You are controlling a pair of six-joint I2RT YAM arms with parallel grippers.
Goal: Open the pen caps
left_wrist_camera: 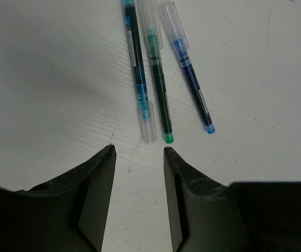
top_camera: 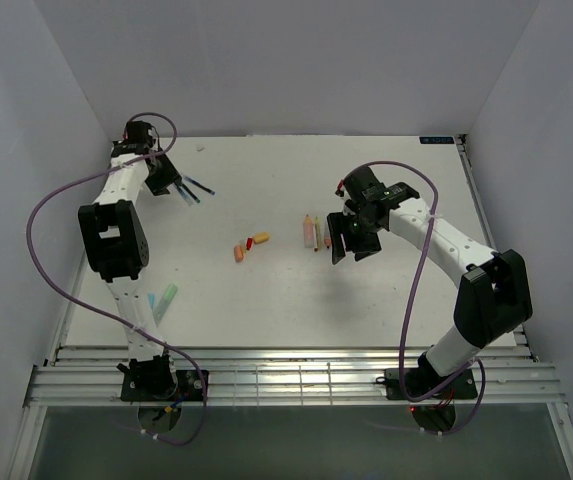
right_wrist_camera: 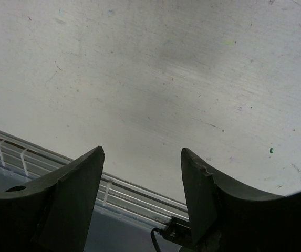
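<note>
Nearest, beside the left arm, a teal highlighter (top_camera: 166, 296) lies on the surface (top_camera: 266, 320). Further in, at mid-surface, an orange piece (top_camera: 239, 252), a red piece (top_camera: 250, 243) and a yellow piece (top_camera: 260, 238) lie close together, too small to tell caps from pens. Right of them a pink pen (top_camera: 308, 230) lies with thinner ones just beside it. The right hand (right_wrist_camera: 142, 149) hangs over bare surface near these, fingers wide apart and holding nothing. At the far left, the left hand (left_wrist_camera: 138, 149) sits half open and empty, its tips just short of three slim pens lying side by side: a teal pen (left_wrist_camera: 136, 63) with a clear cap (left_wrist_camera: 148, 126) on its near end, a green pen (left_wrist_camera: 159, 94) and a blue pen (left_wrist_camera: 193, 86).
</note>
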